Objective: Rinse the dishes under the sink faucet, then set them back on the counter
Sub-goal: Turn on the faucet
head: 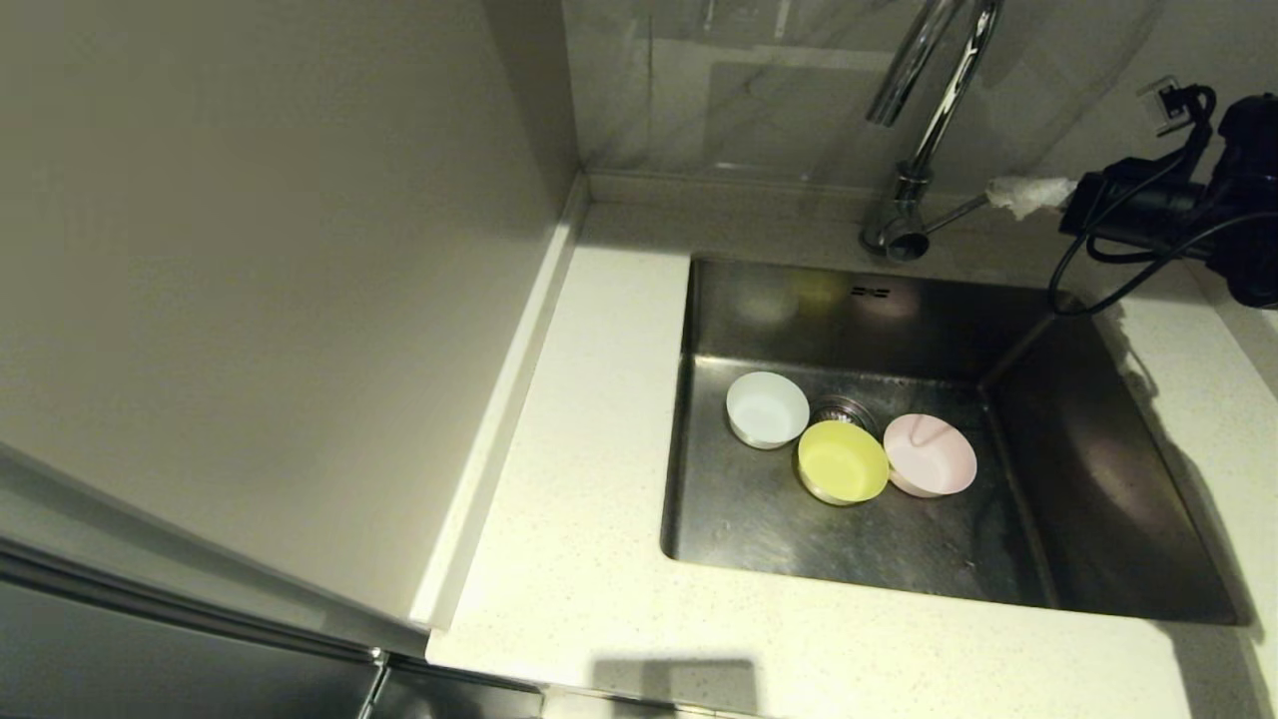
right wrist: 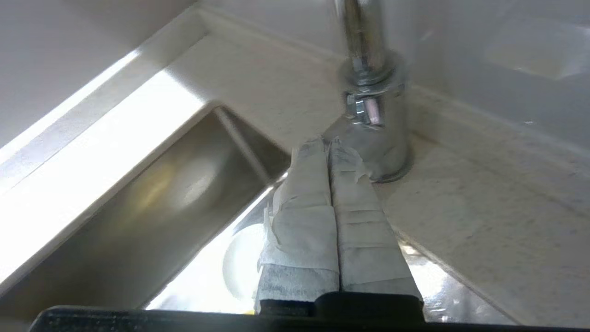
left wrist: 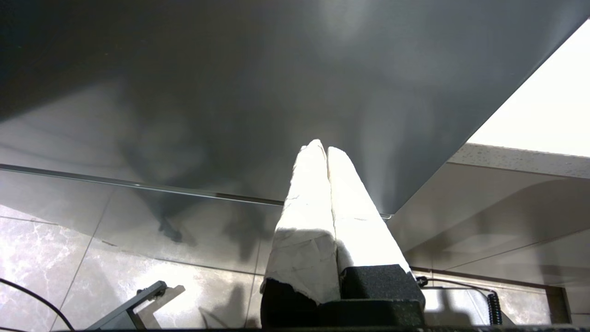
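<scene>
1. The right gripper, fingers pressed together and empty, sits at the faucet lever's tip, behind the sink.
2. Likely step: turning the water on; next, nudge the lever.
3. The sink holds three bowls by the drain: white, yellow, pink. All look empty.
4. The left gripper hangs closed below the counter.

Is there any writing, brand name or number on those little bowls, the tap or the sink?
None can be read.
White bowl, yellow bowl, pink bowl: plain.
Faucet and sink: no marking shows.
</scene>
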